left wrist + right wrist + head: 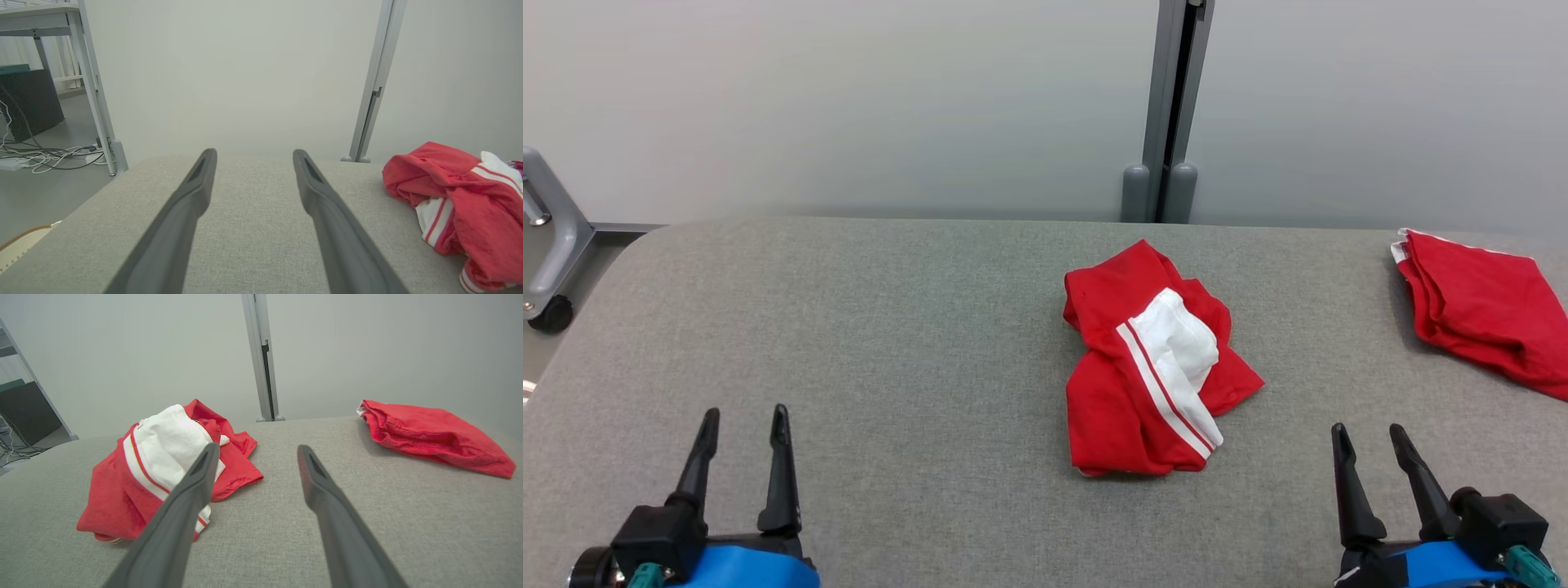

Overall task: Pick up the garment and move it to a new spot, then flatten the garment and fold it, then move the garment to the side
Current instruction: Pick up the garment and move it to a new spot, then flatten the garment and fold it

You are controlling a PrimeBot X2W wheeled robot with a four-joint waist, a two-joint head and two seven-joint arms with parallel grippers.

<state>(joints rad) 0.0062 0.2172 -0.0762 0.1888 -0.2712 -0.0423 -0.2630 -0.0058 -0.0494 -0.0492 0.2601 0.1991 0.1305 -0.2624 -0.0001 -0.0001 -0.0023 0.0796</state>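
The crumpled red-and-white garment lies right of the grey surface's middle, apart from the left gripper and nearer right gripper, both spread wide, empty, at its near edge.

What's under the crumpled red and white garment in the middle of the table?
The crumpled garment rests on the grey padded table, and nothing pokes out around its edges. Whatever its folds cover is hidden. The second red garment lies apart, at the far right.

1. The garment lies on the table, right of centre
2. A second garment lies at the table's far right
3. A post stands behind the table, beyond the garment
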